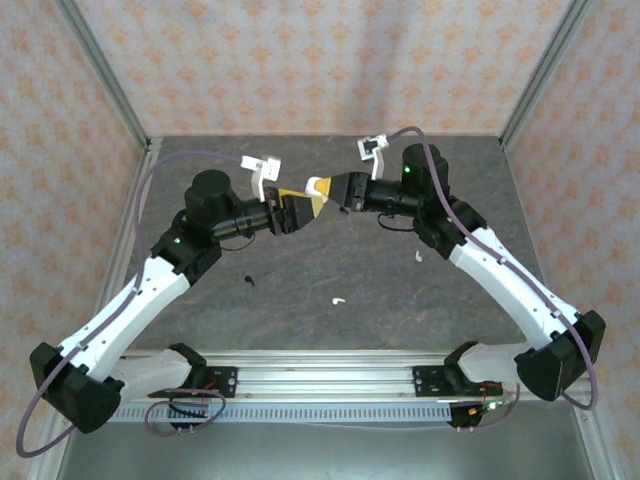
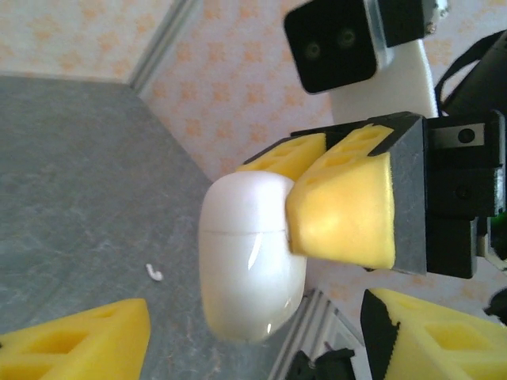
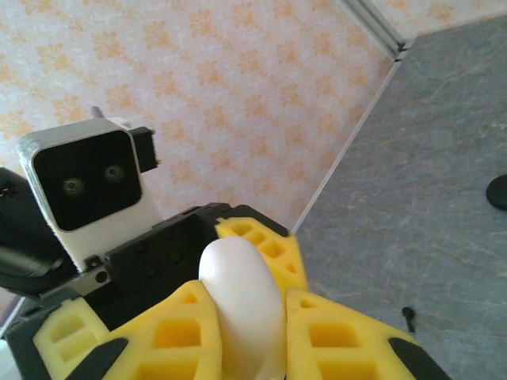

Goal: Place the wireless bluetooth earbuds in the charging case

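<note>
- Grey stone-look table (image 1: 210, 300), patterned orange walls (image 1: 320, 60) on three sides, aluminium rail (image 1: 320, 365) along the near edge at 6 o'clock.
- charging case (image 2: 252, 269): white, lid closed, held in the air over the far half of the table, at 12 o'clock from table centre in the top view.
- Left wrist view: its long axis runs 12 to 6, with the lid seam toward the 12 end and the rounded base at 6.
- right gripper (image 3: 242, 332): fingers clamped on the lid end of the case, coming in from 3 o'clock in the left wrist view.
- left gripper (image 1: 301, 205): fingers apart, one on each side of the case's base end, with a gap on both sides and no contact.
- Earbuds lie loose on the table, well apart: black earbud (image 1: 249, 279) at 8 o'clock from centre, white earbud (image 1: 339, 298) at 6, second white earbud (image 1: 419, 256) at 3.
- Open tabletop below the case. The two wrists meet nose to nose there, with the back wall near at 12.
</note>
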